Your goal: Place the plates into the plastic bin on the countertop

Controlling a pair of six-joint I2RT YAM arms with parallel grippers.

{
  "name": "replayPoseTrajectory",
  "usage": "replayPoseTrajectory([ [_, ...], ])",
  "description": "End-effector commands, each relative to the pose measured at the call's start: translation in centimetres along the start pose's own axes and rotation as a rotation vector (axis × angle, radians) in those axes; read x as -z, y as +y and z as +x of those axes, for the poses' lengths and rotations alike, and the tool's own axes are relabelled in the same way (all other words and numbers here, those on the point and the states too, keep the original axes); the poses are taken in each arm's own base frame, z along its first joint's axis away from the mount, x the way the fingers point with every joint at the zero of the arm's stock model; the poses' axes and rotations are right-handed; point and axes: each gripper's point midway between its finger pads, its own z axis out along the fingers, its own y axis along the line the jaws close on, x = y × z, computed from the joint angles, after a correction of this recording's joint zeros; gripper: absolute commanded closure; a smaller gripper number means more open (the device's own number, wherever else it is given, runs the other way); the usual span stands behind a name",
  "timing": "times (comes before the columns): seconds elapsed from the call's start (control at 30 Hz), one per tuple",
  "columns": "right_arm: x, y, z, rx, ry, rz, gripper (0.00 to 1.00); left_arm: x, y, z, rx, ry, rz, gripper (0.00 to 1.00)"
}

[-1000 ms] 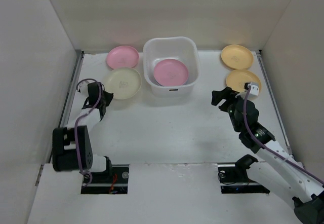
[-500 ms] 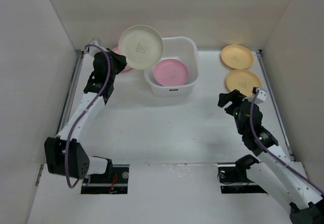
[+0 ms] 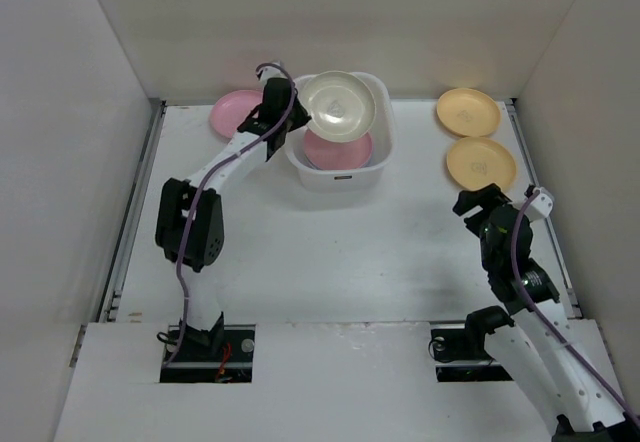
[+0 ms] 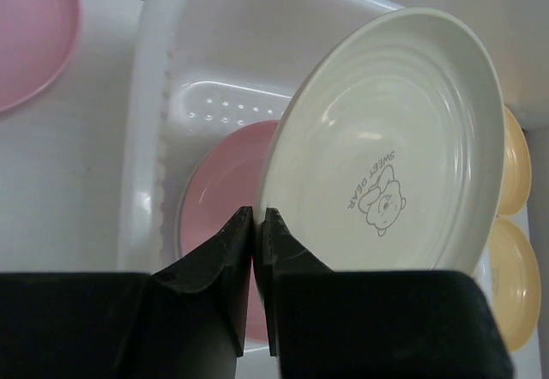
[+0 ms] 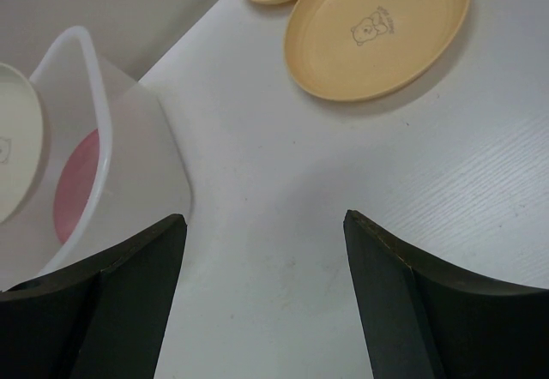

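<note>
Far left: loose pink plate (image 3: pixel 238 112) lies flat on table (image 3: pixel 330 252), just left of bin (image 3: pixel 338 178), untouched.

L arm: a second ago the left pincer (image 4: pixel 257 217) was low at the cream plate (image 4: pixel 386 156), which then lay on the table in front of the loose pink one. That spot is now bare. The plate has been lifted and carried right, and now hangs over the bin's left-rear part. Pincer is clenched on the plate's rim. The plate is steeply tilted, face toward the top camera, clear of the bin floor.

Bin: holds one binned pink plate (image 4: pixel 219 212), flat on the floor, partly under the cream one.

Right: far orange plate (image 3: pixel 468 112) and near orange plate (image 3: pixel 480 163) sit on the table, edges close, well apart from the bin. Neither has been moved.

R arm: right pincer (image 5: pixel 266 225) is released, holds nothing, and hovers short of the near orange plate. The arm has drawn back a little toward the near edge over the last second; jaw gap is unchanged.

Assessment: cream plate is in transit, not yet delivered. Judged next: lower, level off, let go over the binned pink plate. Risk: with an edge-only grip at this tilt, the plate may land on its rim or knock the bin wall. Count: 1 in, 1 in hand, 3 on the table.
</note>
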Motion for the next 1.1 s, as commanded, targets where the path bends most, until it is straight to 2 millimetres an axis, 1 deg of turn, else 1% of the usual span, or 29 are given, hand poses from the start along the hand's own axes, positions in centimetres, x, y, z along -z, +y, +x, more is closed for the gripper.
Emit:
replayPoseTrajectory([
  [0.0, -0.1, -0.6, -0.2, -0.014, -0.014, 0.029, 0.20, -0.7, -3.7, -2.5, -0.051, -0.053, 0.069, 0.94],
  [0.1, -0.6, -1.5, 0.0, -0.026, -0.010, 0.065, 0.20, -2.2, -4.2, -1.5, -0.090, -0.019, 0.059, 0.93],
  [0.2, -1.1, -2.2, 0.0, -0.035, -0.009, 0.092, 0.19, -3.0, -4.1, -0.5, -0.127, 0.002, 0.042, 0.90],
  [0.27, -1.4, -2.6, -0.2, -0.051, -0.012, 0.111, 0.19, -3.5, -3.2, 0.3, -0.145, 0.017, 0.011, 0.85],
  [0.37, -1.8, -3.1, -0.4, -0.079, -0.015, 0.132, 0.20, -4.0, -2.2, 1.6, -0.164, 0.053, -0.014, 0.81],
  [0.47, -2.3, -3.5, -0.4, -0.107, -0.020, 0.148, 0.20, -4.4, -1.9, 2.3, -0.198, 0.071, -0.014, 0.75],
  [0.5, -2.5, -3.7, -0.3, -0.115, -0.017, 0.156, 0.20, -4.3, -1.9, 2.6, -0.215, 0.076, -0.010, 0.70],
  [0.57, -3.0, -4.0, 0.1, -0.130, -0.001, 0.173, 0.20, -3.8, -2.4, 2.4, -0.238, 0.072, 0.002, 0.58],
  [0.6, -3.4, -4.1, 0.4, -0.137, 0.009, 0.181, 0.20, -3.3, -2.8, 2.1, -0.251, 0.059, 0.011, 0.47],
  [0.63, -3.7, -4.5, 0.6, -0.144, 0.017, 0.195, 0.20, -2.5, -3.7, 1.6, -0.266, 0.042, 0.031, 0.42],
  [0.67, -4.1, -4.8, 0.9, -0.152, 0.026, 0.210, 0.20, -1.9, -4.2, 1.2, -0.282, 0.030, 0.043, 0.39],
  [0.7, -4.5, -5.3, 1.2, -0.166, 0.034, 0.228, 0.20, -1.1, -5.0, 0.4, -0.296, 0.004, 0.057, 0.32],
  [0.73, -4.8, -5.8, 1.5, -0.179, 0.039, 0.248, 0.20, 0.0, -5.7, -0.5, -0.305, -0.026, 0.067, 0.20],
  [0.77, -5.2, -6.4, 1.6, -0.194, 0.039, 0.267, 0.20, 0.9, -6.5, -1.3, -0.311, -0.049, 0.080, 0.13],
  [0.8, -5.7, -6.9, 1.8, -0.209, 0.041, 0.286, 0.20, 2.2, -7.4, -2.2, -0.321, -0.077, 0.099, 0.00],
  [0.87, -6.7, -8.3, 1.8, -0.242, 0.039, 0.334, 0.20, 5.0, -9.0, -3.7, -0.329, -0.121, 0.141, 0.00],
  [0.93, -7.7, -9.4, 2.0, -0.273, 0.049, 0.368, 0.20, 7.6, -10.0, -4.5, -0.327, -0.149, 0.170, 0.00],
  [1.0, -8.8, -10.3, 2.1, -0.314, 0.064, 0.393, 0.21, 9.9, -10.1, -4.5, -0.326, -0.166, 0.188, 0.00],
  [1.07, -10.1, -10.8, 2.1, -0.359, 0.072, 0.405, 0.22, 12.3, -9.3, -4.0, -0.312, -0.190, 0.197, 0.00],
])
